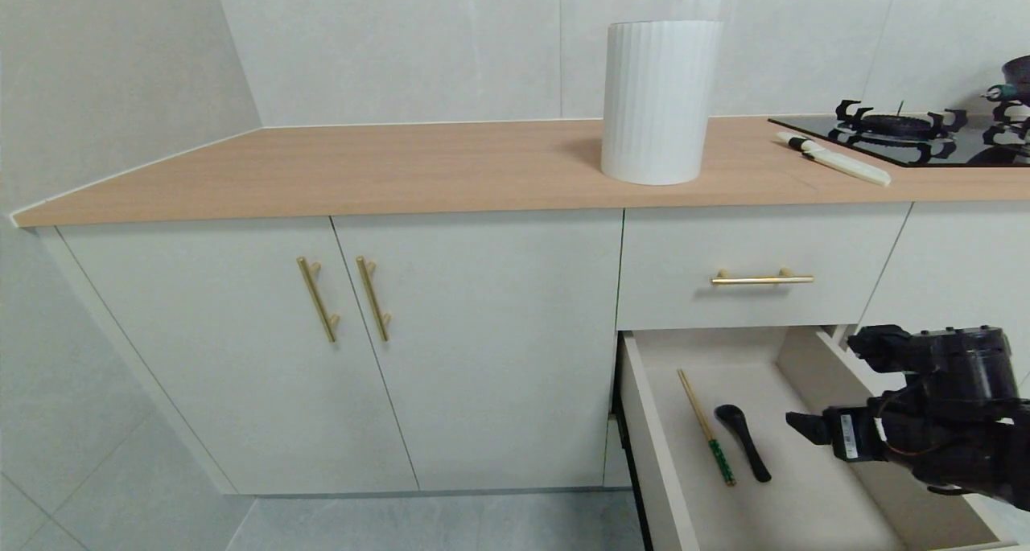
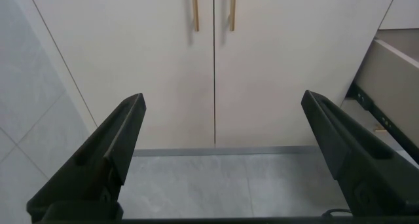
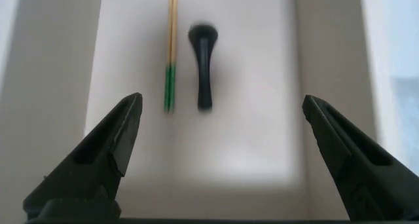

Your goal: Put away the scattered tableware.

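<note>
A pulled-out lower drawer (image 1: 644,422) holds wooden chopsticks (image 1: 706,427) with green ends and a black spoon (image 1: 743,441) lying side by side. The chopsticks (image 3: 170,54) and spoon (image 3: 203,63) also lie beyond my right gripper (image 3: 222,152), which stands open and empty over the drawer. In the head view that right gripper (image 1: 837,390) hangs above the drawer's right side. On the wooden counter (image 1: 362,169) a white knife (image 1: 833,158) with a black band lies beside the stove. My left gripper (image 2: 222,158) is open and empty, low before the shut cabinet doors (image 2: 213,60).
A tall white ribbed container (image 1: 658,100) stands on the counter. A black gas hob (image 1: 909,133) sits at the far right. The upper drawer (image 1: 760,265) with a gold handle is shut. Grey floor tiles (image 2: 216,185) lie below the cabinets.
</note>
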